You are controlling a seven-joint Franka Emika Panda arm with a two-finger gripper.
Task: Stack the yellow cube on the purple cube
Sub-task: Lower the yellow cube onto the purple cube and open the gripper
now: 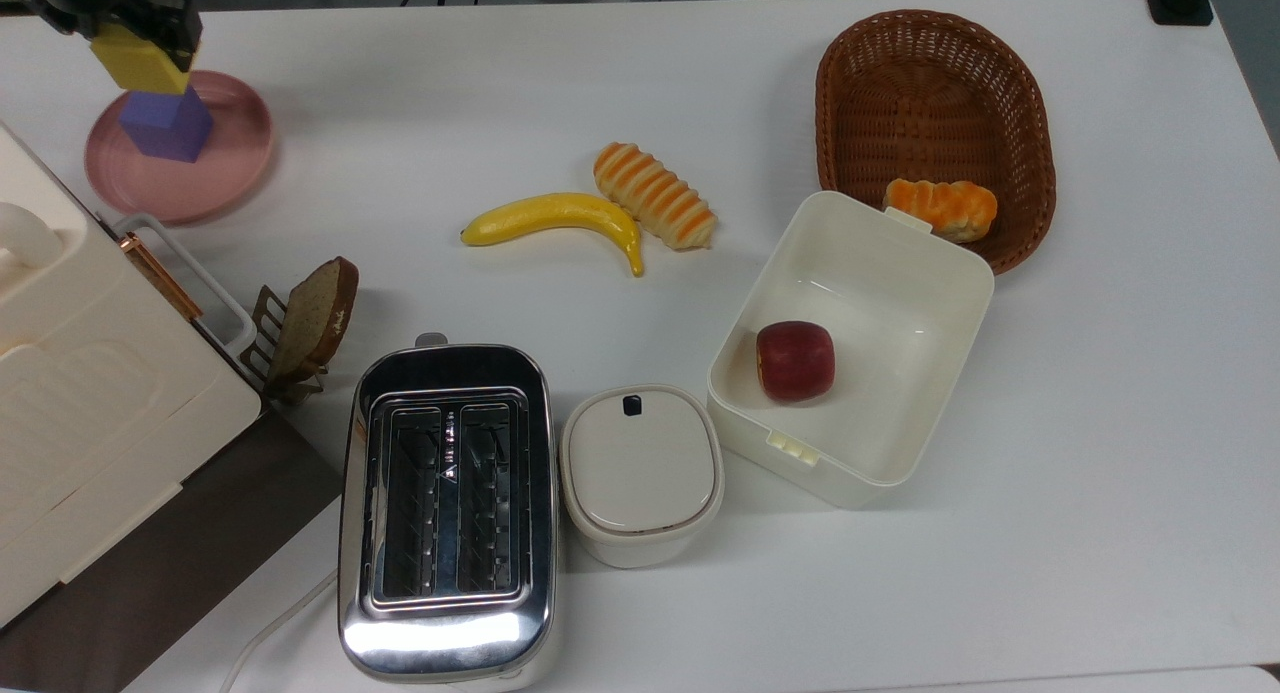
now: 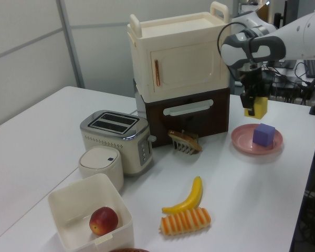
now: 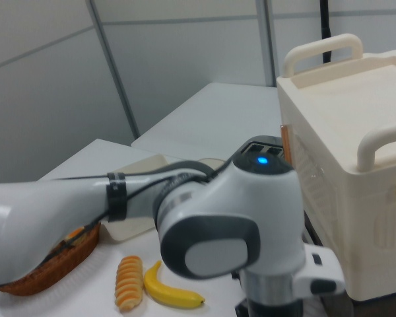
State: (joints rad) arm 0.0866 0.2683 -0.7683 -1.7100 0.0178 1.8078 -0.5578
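The gripper point(image 2: 254, 103) points straight down, fingers clamped, arm reaching across.

The top view looks straight down, gripper point(image 1: 140, 33) at its upper-left corner; the left view faces it from across the table point(image 2: 252, 194); the right view sits close behind the arm point(image 3: 224, 224); all share the banana point(image 1: 555, 218).

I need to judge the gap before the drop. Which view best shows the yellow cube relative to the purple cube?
The left view: the small matte yellow cube, in the pincer, hangs clear above the blue-violet purple cube. In the top view the cubes overlap, hiding height. The right view gives the arm.
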